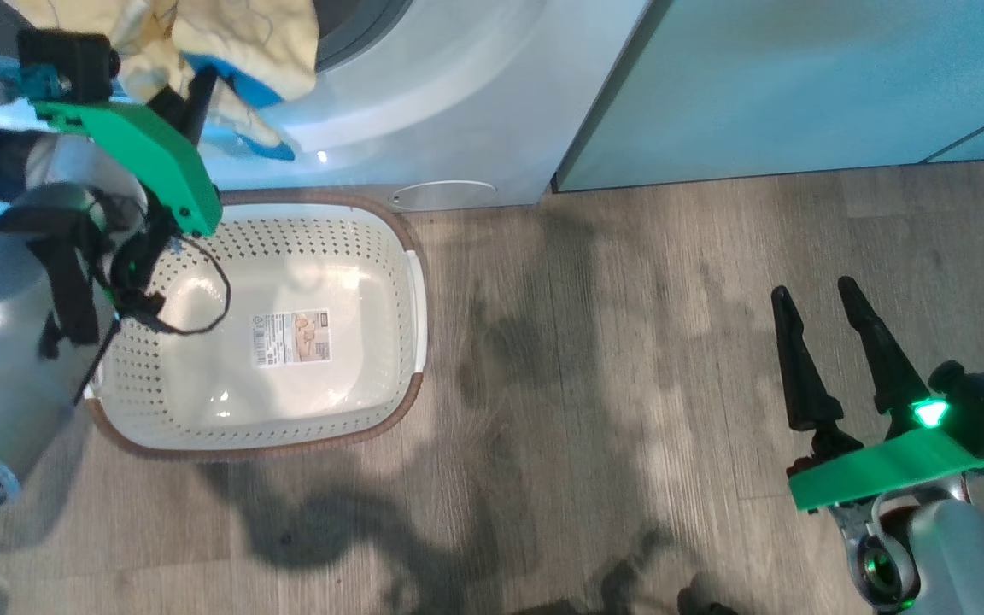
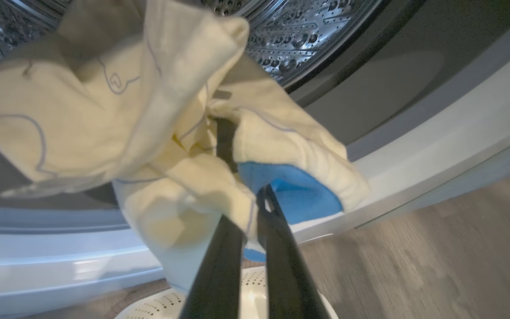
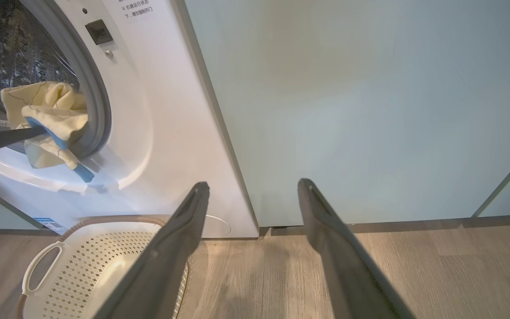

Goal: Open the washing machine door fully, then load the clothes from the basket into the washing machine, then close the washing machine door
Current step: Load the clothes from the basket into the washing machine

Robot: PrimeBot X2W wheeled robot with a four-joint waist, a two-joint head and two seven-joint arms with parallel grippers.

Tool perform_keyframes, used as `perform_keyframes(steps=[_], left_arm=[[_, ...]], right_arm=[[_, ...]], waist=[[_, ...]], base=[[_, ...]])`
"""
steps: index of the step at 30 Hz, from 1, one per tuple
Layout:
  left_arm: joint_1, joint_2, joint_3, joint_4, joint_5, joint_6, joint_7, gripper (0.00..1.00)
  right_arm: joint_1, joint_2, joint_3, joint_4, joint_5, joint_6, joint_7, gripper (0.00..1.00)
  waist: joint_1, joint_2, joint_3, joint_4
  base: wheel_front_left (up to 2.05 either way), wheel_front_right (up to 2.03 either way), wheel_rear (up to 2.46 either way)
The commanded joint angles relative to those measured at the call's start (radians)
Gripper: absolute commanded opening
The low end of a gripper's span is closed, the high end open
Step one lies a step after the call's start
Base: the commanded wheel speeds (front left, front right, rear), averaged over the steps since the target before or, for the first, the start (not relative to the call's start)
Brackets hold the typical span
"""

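Observation:
My left gripper (image 1: 197, 90) is shut on the clothes (image 1: 227, 43), a pale yellow bundle with a blue piece, held up at the mouth of the washing machine (image 1: 458, 102). In the left wrist view the clothes (image 2: 104, 110) hang over the closed fingers (image 2: 277, 248) in front of the steel drum (image 2: 308, 35). The right wrist view shows the bundle (image 3: 51, 110) at the gasket's lower edge. The cream basket (image 1: 411, 282) stands on the floor below, with just its label (image 1: 291, 337) inside. My right gripper (image 1: 814, 290) is open and holds nothing, well above the floor at the right. The washing machine door is out of view.
A pale-green cabinet (image 1: 799, 85) stands right of the washer, flush with its front. Wooden floor (image 1: 629, 384) stretches between the basket and my right gripper. My left forearm (image 1: 22, 325) overhangs the basket's left side.

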Motion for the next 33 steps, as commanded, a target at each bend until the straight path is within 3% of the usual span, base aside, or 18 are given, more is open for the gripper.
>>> perform_keyframes(steps=[1,9,18,33], left_arm=[[-0.060,0.053,0.025,-0.027,-0.007,-0.001,-0.005,0.00],[-0.204,0.095,0.017,-0.023,0.003,0.003,0.068,0.00],[-0.438,0.153,0.005,0.061,0.075,0.079,0.197,0.00],[-0.717,0.158,-0.063,0.163,0.203,0.071,0.257,0.00]], right_arm=[[0.005,-0.001,0.014,-0.027,0.001,0.005,-0.010,1.00],[-0.009,-0.001,0.019,-0.042,0.011,0.005,-0.010,1.00],[-0.060,-0.001,0.038,-0.062,0.063,0.005,-0.010,1.00],[-0.146,-0.001,0.084,-0.077,0.128,0.005,-0.010,1.00]], waist=[[0.0001,-0.0001,-0.003,-0.001],[0.0001,-0.0001,0.034,-0.014],[0.0001,-0.0001,0.157,-0.043],[0.0001,-0.0001,0.297,-0.100]], base=[[0.00,0.00,0.00],[0.00,0.00,0.00],[0.00,0.00,0.00],[0.00,0.00,0.00]])
